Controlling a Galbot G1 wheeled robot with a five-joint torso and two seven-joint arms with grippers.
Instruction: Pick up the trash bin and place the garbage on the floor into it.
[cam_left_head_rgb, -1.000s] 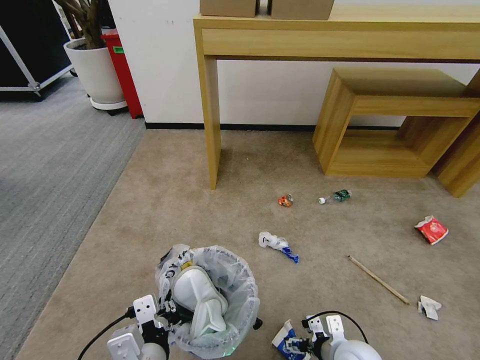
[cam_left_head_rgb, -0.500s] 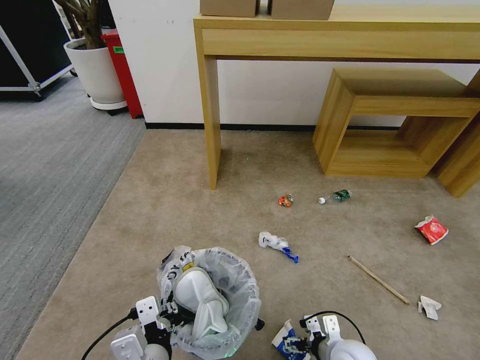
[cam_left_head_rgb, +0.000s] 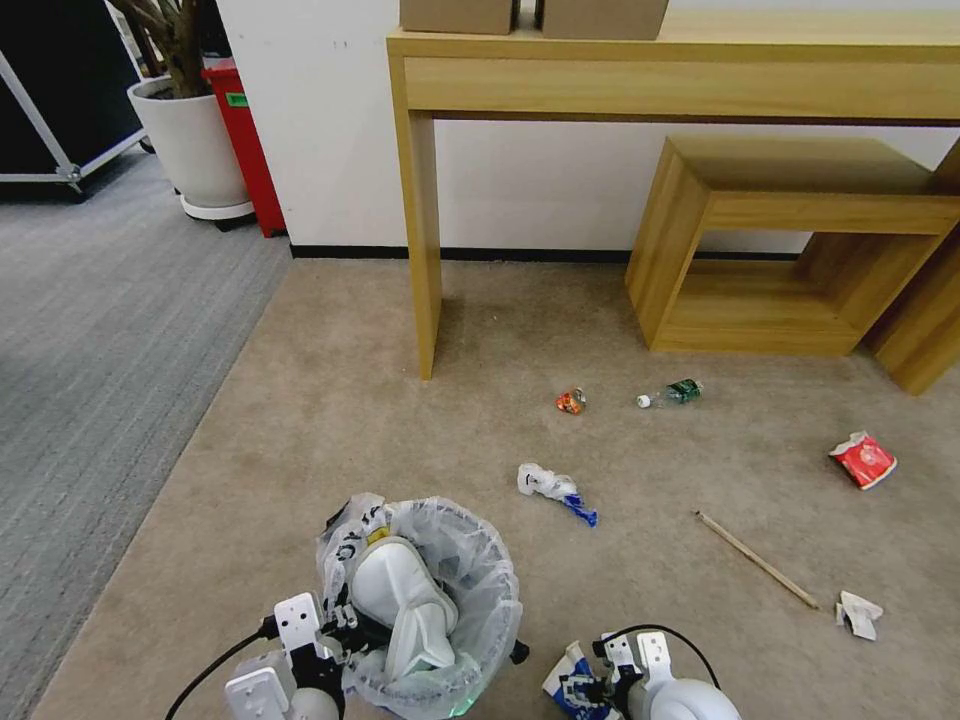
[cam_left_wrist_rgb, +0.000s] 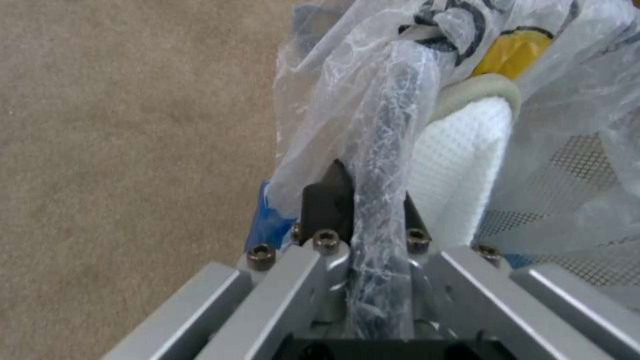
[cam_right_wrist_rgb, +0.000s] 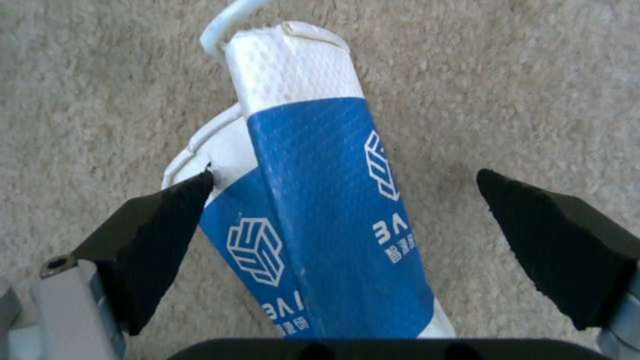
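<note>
left gripper (cam_left_wrist_rgb: 363, 210) pinched bin (cam_left_head_rgb: 440, 600) rim, bin on carpet (cam_left_head_rgb: 330, 400) near base | right gripper (cam_right_wrist_rgb: 347, 220) spread around blue-white slipper (cam_right_wrist_rgb: 320, 200) on carpet beside bin

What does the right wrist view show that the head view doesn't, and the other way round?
Right wrist view alone: white logos and lettering on the white-and-blue slipper, and both black pads of the right gripper spread open on either side of it.

Head view alone: the left gripper at the rim of the trash bin, a white slipper inside it, and the bottle, red packet and stick lying apart.

Both: the right gripper over that slipper on the carpet.
</note>
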